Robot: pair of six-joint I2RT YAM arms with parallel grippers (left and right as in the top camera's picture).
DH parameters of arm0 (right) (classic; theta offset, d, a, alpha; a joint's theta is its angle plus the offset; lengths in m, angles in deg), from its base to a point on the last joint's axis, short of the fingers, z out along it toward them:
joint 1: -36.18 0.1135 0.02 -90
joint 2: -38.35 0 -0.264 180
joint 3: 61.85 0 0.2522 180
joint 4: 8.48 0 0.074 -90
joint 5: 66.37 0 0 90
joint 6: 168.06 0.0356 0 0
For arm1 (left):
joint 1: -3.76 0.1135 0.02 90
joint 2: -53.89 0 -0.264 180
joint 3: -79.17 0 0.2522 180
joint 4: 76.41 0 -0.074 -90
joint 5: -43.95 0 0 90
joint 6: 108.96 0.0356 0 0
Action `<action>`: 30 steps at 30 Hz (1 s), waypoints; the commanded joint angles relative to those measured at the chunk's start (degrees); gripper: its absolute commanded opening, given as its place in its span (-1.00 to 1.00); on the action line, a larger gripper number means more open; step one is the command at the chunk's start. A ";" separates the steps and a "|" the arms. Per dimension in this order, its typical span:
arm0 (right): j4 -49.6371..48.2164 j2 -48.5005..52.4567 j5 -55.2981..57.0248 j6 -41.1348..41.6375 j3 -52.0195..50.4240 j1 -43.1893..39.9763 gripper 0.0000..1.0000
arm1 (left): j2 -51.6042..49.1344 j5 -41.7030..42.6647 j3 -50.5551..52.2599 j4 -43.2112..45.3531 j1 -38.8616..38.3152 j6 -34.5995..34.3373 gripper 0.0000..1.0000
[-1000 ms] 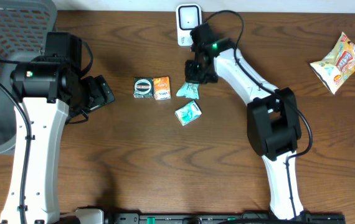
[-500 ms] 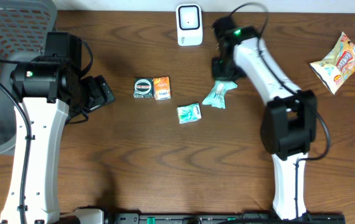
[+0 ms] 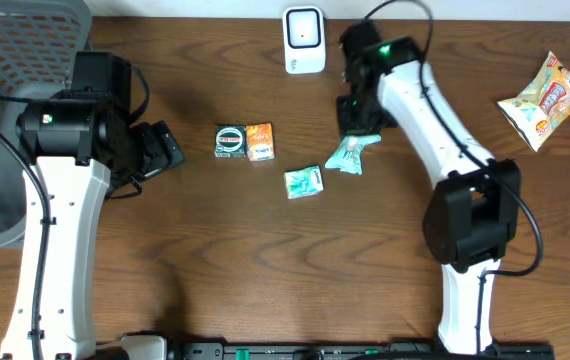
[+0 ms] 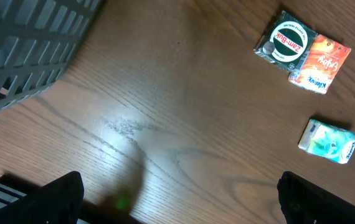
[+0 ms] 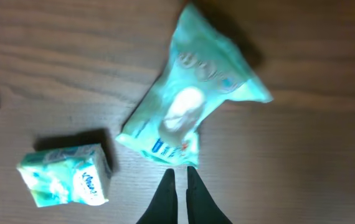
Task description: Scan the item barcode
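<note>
While the left claw (image 4: 179, 193) is staying apart, the right claw (image 5: 179, 169) is hovering shut and empty near the pack (image 5: 193, 102), having slid it rightward past the scanner (image 3: 304, 40).

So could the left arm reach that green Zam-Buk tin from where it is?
Probably yes. The left gripper is open and the Zam-Buk tin lies just ahead of it, with only bare table between them. The orange packet sits right beside the tin on its far side, so it shouldn't block the approach.
</note>
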 commanded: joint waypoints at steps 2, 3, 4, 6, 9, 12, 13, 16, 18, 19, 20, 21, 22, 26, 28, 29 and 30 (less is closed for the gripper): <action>-4.48 0.57 -0.07 3.32 -6.36 1.03 -0.97 | -0.33 -0.35 -0.07 -0.37 0.02 -0.52 0.96; -6.93 0.57 -0.04 3.32 -8.07 1.03 -0.97 | -0.33 -0.35 -0.07 -0.37 0.04 -0.52 0.95; -9.55 0.57 0.13 3.32 -9.88 1.03 -0.97 | -0.33 -0.35 -0.07 -0.37 0.02 -0.52 0.95; -15.30 0.57 0.13 3.32 -14.12 1.03 -0.97 | -0.33 -0.35 -0.07 -0.37 0.04 -0.52 0.95; -17.73 0.57 0.13 3.54 -18.10 0.94 -0.97 | -0.33 -0.35 -0.07 -0.37 0.04 -0.52 0.96; -14.58 0.46 0.13 4.39 -18.27 0.35 -0.97 | -0.33 -0.35 -0.07 -0.37 0.04 -0.52 0.96; -13.35 0.15 0.22 4.33 -17.77 0.07 -0.97 | -0.33 -0.35 -0.07 -0.37 0.04 -0.52 0.95; -8.13 -1.09 2.80 4.09 -14.34 -1.11 -0.98 | -0.33 -0.35 -0.07 -0.37 0.04 -0.52 0.95; -3.82 -2.12 3.58 2.56 -10.64 -1.90 -0.97 | -0.33 -0.35 -0.07 -0.37 0.04 -0.52 0.96; -1.57 -2.49 3.58 1.42 -8.48 -2.23 -0.95 | -0.33 -0.35 -0.07 -0.37 0.02 -0.52 0.95; 0.55 -2.91 3.56 0.42 -6.34 -2.47 -0.92 | -0.33 -0.35 -0.07 -0.37 0.04 -0.52 0.96; 2.54 -3.10 3.56 -0.33 -4.37 -2.54 -0.87 | -0.33 -0.35 -0.07 -0.37 0.02 -0.52 0.96; 4.39 -3.32 3.58 -1.03 -2.56 -2.54 -0.82 | -0.33 -0.35 -0.07 -0.37 0.04 -0.52 0.95; 10.36 -3.50 3.61 -2.34 0.20 -2.43 -0.76 | -0.33 -0.35 -0.07 -0.37 0.04 -0.52 0.95; 12.11 -3.39 3.58 -2.32 -0.72 -2.43 -0.81 | -0.33 -0.35 -0.07 -0.37 0.04 -0.52 0.96; 12.09 -3.39 3.54 -2.29 -1.42 -2.43 -0.82 | -0.33 -0.35 -0.07 -0.37 0.02 -0.52 0.95; 11.93 -3.39 3.56 -2.25 -2.56 -2.43 -0.83 | -0.33 -0.35 -0.07 -0.37 0.02 -0.52 0.96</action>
